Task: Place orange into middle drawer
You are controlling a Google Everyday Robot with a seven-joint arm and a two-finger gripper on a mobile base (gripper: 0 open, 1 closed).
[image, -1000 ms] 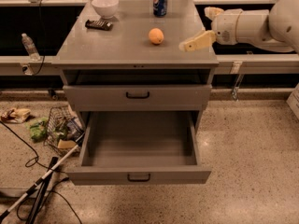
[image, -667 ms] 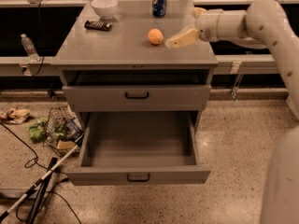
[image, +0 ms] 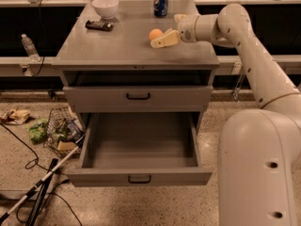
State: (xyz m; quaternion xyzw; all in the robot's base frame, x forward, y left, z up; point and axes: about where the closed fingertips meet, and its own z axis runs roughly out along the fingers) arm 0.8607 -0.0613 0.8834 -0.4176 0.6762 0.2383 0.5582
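The orange [image: 154, 33] sits on the grey cabinet top [image: 117, 46], right of centre. My gripper [image: 169, 29] reaches in from the right at tabletop height, open. Its near yellowish finger [image: 164, 39] lies just in front of and right of the orange, and the far finger [image: 179, 18] is behind and right of it. The orange is at the fingertips, not gripped. The middle drawer [image: 141, 147] is pulled out wide and empty, with its small black handle [image: 139, 178] on the front. The drawer one tier higher [image: 138, 97] is almost closed.
A white bowl [image: 105, 6], a dark flat object [image: 99, 25] and a blue soda can [image: 161, 1] stand at the back of the cabinet top. My arm's body [image: 258, 164] fills the right foreground. A wire basket [image: 61, 131], litter and cables lie on the floor to the left.
My gripper has moved left across the cabinet top and now has its fingers close to the orange. The orange has not moved. The drawers are as before.
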